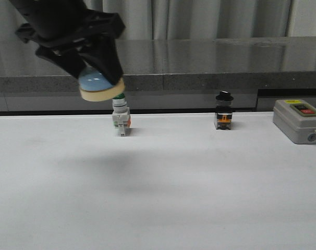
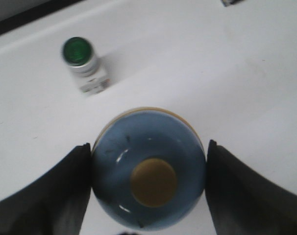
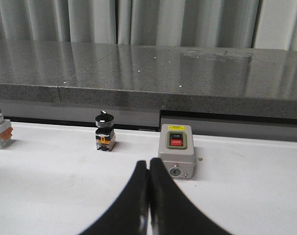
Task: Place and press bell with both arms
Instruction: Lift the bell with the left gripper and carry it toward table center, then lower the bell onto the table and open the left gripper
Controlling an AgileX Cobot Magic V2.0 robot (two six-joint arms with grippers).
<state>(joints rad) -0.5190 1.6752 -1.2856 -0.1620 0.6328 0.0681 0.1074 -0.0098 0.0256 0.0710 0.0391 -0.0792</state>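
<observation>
Front view shows the left tool (image 1: 98, 78) raised well above the white desk (image 1: 158, 198), clamped on the bell (image 1: 99, 85), whose cream base tilts toward the camera. From this angle the bell hangs just in front of and above the green-capped push-button switch (image 1: 120, 115), though the left wrist view puts that switch (image 2: 83, 65) some way off from the bell (image 2: 148, 169), so the overlap is likely only apparent. In the left wrist view the two fingers (image 2: 55, 196) press against opposite sides of the blue dome, and the dull gold button on top is uncovered.

The right tool (image 3: 148, 196) has its fingers drawn together with nothing between them, held back from the grey on/off switch box (image 3: 176, 152) and the black-capped switch (image 3: 104, 131).

By my reading, the pick-up is done and the carry is underway. Setting the bell down upright, releasing it, and pressing its button, presumably with the right arm, all remain.
</observation>
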